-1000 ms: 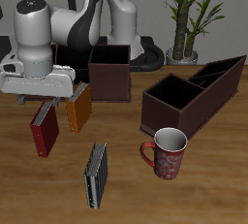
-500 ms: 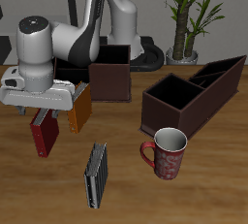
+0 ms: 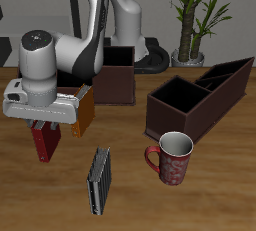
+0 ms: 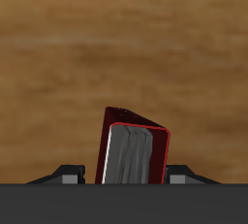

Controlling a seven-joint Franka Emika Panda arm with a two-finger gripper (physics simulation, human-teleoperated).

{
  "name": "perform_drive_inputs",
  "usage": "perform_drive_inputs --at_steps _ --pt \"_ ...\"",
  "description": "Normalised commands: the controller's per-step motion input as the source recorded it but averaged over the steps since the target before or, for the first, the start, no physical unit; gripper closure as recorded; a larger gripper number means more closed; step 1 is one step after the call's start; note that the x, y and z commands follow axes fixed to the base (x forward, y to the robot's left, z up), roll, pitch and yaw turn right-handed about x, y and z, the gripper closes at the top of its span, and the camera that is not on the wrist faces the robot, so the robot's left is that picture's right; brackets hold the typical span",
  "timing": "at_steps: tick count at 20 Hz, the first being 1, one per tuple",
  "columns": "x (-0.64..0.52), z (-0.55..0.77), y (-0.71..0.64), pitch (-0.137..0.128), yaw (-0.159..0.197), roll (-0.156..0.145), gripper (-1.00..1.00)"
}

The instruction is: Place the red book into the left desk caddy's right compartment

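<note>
Dropped lower over red book (image 3: 44,141) since half a second back. Gripper (image 3: 42,125) directly above, fingers spread astride book's top edge, not clenched. Book upright at desk's left, beside orange book (image 3: 82,112).

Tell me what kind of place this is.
Likely a simulated study or office desk: books such as the red book, two desk caddies like the left desk caddy, and a mug on wood.

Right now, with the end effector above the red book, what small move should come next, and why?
Probably lower a little further, then close. The end effector sits over the upright red book, and the wrist view shows the book between the open fingers, which do not yet seem to press it.
</note>
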Motion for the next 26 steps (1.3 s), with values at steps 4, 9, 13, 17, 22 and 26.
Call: perform_drive_inputs --at_steps 4,9,13,17,22,26 --pt "0.01 0.15 -0.04 -0.014 -0.024 -0.012 1.00" --pt "0.00 0.18 -0.03 -0.010 0.005 -0.046 1.00" --pt "-0.13 0.62 0.06 -0.052 -0.041 -0.044 1.00" --pt "-0.19 0.74 0.18 -0.064 0.028 -0.048 1.00" --pt "-0.06 0.42 0.13 0.029 -0.035 -0.071 1.00" --pt "-0.31 0.63 0.15 -0.030 -0.002 -0.051 1.00"
